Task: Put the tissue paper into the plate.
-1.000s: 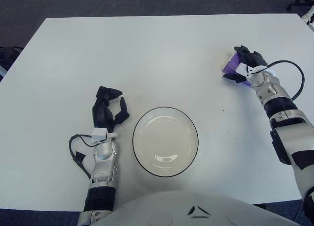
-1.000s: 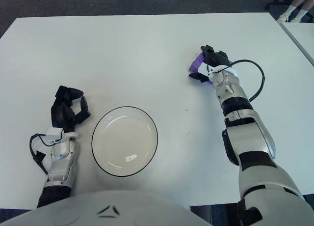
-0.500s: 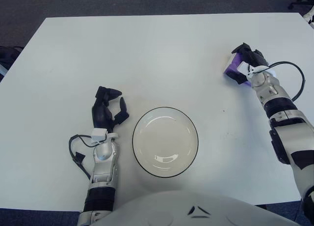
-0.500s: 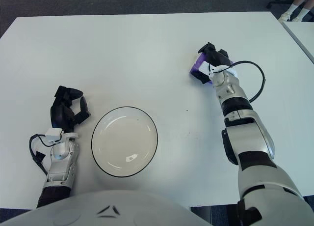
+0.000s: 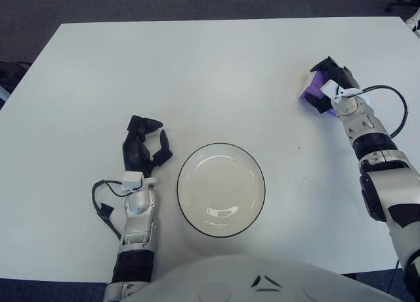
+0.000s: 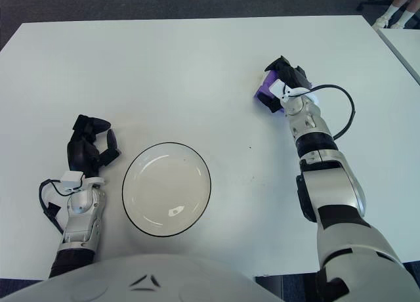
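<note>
**Right hand gripping the tissue pack at the right of the frame**

My right hand (image 5: 328,88) sits in the upper right of the left eye view, its dark fingers (image 6: 281,65) curled around the purple tissue pack (image 5: 312,90). The pack shows just beside the palm, on its left side, with fingers above and below it. I cannot tell whether the pack is touching the desk (image 5: 197,72) or is held just off it. A black cable (image 5: 387,98) loops out from the wrist toward the right edge of the frame.

The plate (image 5: 221,189), white with a dark rim, lies in the lower centre of the frame, well apart from the tissue pack. It holds nothing.

My left hand (image 5: 143,144) shows in the lower left, just beside the plate on its left side, fingers loosely curled and pointing up the frame, holding nothing. A short black wire (image 5: 104,203) curls beside that forearm.

A rounded white part of my own body (image 5: 262,279) fills the bottom edge of the frame.
</note>
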Robot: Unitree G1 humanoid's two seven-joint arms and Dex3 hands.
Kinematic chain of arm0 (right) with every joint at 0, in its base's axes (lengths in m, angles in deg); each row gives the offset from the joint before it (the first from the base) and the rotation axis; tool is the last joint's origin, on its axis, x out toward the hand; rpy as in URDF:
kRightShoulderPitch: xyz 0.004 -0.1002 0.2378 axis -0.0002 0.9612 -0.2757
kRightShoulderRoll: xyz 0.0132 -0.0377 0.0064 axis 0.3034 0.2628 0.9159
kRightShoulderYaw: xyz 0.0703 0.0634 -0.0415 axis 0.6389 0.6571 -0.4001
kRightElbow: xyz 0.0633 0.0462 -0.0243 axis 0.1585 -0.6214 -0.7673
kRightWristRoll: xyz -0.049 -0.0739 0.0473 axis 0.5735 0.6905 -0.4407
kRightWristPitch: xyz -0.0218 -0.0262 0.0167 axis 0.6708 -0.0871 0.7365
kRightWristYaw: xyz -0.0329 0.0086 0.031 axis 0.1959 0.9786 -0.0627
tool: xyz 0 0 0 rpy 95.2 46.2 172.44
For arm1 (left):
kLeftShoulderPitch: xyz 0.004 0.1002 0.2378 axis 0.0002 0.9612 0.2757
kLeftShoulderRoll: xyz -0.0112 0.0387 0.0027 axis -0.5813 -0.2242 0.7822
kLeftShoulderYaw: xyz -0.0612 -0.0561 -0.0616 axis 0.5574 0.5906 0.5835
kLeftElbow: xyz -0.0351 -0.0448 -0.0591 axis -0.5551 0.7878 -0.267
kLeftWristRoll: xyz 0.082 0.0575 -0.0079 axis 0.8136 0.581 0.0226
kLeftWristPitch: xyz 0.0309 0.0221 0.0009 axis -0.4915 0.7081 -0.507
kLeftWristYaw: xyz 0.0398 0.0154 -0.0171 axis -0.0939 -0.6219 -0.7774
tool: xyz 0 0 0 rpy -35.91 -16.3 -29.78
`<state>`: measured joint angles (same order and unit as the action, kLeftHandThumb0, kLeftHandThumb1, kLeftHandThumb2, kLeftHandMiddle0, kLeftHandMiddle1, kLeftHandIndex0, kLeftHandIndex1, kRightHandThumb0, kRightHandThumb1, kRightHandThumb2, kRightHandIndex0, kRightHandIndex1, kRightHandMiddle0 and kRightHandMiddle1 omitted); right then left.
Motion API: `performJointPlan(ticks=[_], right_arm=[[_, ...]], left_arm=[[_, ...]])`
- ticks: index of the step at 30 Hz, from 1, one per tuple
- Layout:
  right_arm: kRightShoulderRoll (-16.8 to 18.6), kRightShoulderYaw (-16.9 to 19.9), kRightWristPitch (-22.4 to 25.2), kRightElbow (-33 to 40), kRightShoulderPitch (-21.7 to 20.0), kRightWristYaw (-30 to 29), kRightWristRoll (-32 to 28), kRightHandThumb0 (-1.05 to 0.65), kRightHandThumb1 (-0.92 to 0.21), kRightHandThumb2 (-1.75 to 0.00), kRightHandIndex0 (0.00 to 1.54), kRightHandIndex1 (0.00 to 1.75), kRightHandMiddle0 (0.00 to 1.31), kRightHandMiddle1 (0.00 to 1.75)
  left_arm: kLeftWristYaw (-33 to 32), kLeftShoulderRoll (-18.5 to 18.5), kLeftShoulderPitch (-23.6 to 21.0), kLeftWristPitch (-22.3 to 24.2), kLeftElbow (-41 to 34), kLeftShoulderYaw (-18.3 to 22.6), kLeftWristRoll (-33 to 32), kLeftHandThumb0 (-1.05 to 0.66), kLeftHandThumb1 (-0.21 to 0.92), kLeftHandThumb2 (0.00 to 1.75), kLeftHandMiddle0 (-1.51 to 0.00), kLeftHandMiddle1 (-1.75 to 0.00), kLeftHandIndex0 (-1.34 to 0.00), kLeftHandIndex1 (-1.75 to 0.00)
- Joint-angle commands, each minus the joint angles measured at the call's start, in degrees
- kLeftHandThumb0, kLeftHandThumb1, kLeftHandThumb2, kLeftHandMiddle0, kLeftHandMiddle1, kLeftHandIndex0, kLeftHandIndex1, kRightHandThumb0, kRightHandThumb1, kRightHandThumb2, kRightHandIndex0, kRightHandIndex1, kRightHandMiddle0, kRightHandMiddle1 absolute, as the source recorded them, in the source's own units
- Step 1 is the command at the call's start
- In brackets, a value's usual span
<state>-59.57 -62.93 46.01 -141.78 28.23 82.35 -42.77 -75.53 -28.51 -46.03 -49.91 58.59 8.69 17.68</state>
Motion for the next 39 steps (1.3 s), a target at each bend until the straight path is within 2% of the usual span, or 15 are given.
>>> performJointPlan(ticks=[1, 5, 11, 18, 22, 27, 31, 39], right_arm=[[3.5, 0.6, -1.2, -2.0, 7.2, 2.5, -3.2, 0.0, 0.02, -1.66, 0.91, 1.62, 0.64, 1.75], [3.8, 3.1, -3.5, 1.5, 6.9, 3.8, -6.6, 0.0, 0.04, -1.69, 0.92, 1.63, 0.65, 1.75], [5.4, 5.7, -2.3, 10.3, 7.1, 5.6, -11.0, 0.0, 0.05, -1.71, 0.91, 1.67, 0.66, 1.75], [6.3, 9.0, -8.0, 14.5, 8.6, 9.7, -16.8, 0.0, 0.02, -1.69, 0.87, 1.71, 0.64, 1.75], [7.6, 10.6, -10.2, 20.4, 9.7, 12.3, -20.8, 0.0, 0.02, -1.69, 0.87, 1.71, 0.63, 1.75], [9.8, 11.8, -9.9, 26.5, 10.4, 13.6, -24.0, 0.0, 0.02, -1.69, 0.89, 1.68, 0.64, 1.75], [10.6, 12.4, -10.2, 28.0, 10.6, 14.1, -24.7, 0.0, 0.04, -1.69, 0.91, 1.65, 0.65, 1.75], [13.0, 12.5, -18.8, 29.6, 10.1, 15.6, -25.9, 0.0, 0.08, -1.72, 0.96, 1.6, 0.68, 1.75]], left_arm=[[-0.4, -0.1, 5.9, 1.7, 6.1, 0.6, 1.5, -0.42, 0.5, 1.09, -0.77, -1.75, -0.46, -1.75], [-0.6, -0.2, 5.9, 1.9, 5.9, 0.6, 1.6, -0.42, 0.5, 1.1, -0.77, -1.75, -0.47, -1.75], [-0.9, -0.3, 5.5, 2.0, 6.3, 0.6, 1.8, -0.42, 0.5, 1.1, -0.77, -1.75, -0.47, -1.75], [-0.5, -0.3, 5.2, 1.6, 6.9, 0.8, 1.2, -0.42, 0.5, 1.09, -0.75, -1.75, -0.46, -1.75], [-0.3, -0.3, 5.1, 1.5, 6.9, 0.8, 0.9, -0.42, 0.51, 1.09, -0.74, -1.75, -0.46, -1.75], [-0.3, -0.4, 4.9, 1.5, 7.0, 0.8, 1.0, -0.42, 0.51, 1.09, -0.74, -1.75, -0.46, -1.75], [-0.4, -0.5, 4.7, 1.5, 7.2, 0.8, 1.1, -0.42, 0.51, 1.09, -0.75, -1.75, -0.46, -1.75], [-0.6, -0.4, 4.6, 1.5, 7.0, 0.8, 1.4, -0.42, 0.5, 1.09, -0.73, -1.75, -0.46, -1.75]])
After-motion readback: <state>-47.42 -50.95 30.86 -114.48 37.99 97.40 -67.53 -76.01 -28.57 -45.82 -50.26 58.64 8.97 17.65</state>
